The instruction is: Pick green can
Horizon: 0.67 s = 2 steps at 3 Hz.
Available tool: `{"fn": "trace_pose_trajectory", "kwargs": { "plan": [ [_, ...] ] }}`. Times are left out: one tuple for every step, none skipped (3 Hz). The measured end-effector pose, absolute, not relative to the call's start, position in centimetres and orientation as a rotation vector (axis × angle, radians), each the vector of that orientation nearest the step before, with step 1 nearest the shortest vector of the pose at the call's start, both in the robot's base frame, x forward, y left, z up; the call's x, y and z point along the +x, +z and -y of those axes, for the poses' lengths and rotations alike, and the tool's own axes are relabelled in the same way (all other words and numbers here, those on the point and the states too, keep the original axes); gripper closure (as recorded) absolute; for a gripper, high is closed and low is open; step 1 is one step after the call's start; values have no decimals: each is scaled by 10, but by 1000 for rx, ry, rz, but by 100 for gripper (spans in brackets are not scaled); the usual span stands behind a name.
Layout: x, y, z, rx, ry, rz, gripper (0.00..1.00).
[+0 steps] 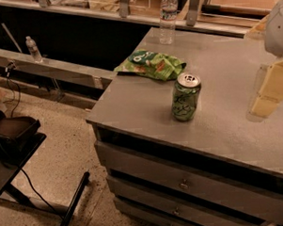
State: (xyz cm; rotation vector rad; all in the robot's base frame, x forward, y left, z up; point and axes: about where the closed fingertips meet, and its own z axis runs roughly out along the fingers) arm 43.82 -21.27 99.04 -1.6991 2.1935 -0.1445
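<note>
pincer (262, 107): hovered at right above the bench (132, 106); fully open.
green can (186, 97): stood upright mid-bench, left of pincer.

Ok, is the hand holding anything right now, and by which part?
Nothing is held. The small green aluminium can stands free on the grey tabletop; the hand is at the picture's right edge, apart from it.

At the right edge you see your end effector (268, 97), pale yellow and blocky with translucent edging, beneath a smooth, rounded white arm shell (279, 28).
</note>
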Motion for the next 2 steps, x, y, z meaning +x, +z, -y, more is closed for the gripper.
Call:
{"fn": "trace_pose_trajectory", "kwargs": {
  "plan": [
    [438,990,213,-1699,-145,-2193,0],
    [443,991,209,-1691,-135,-2178,0]
  ]
}}
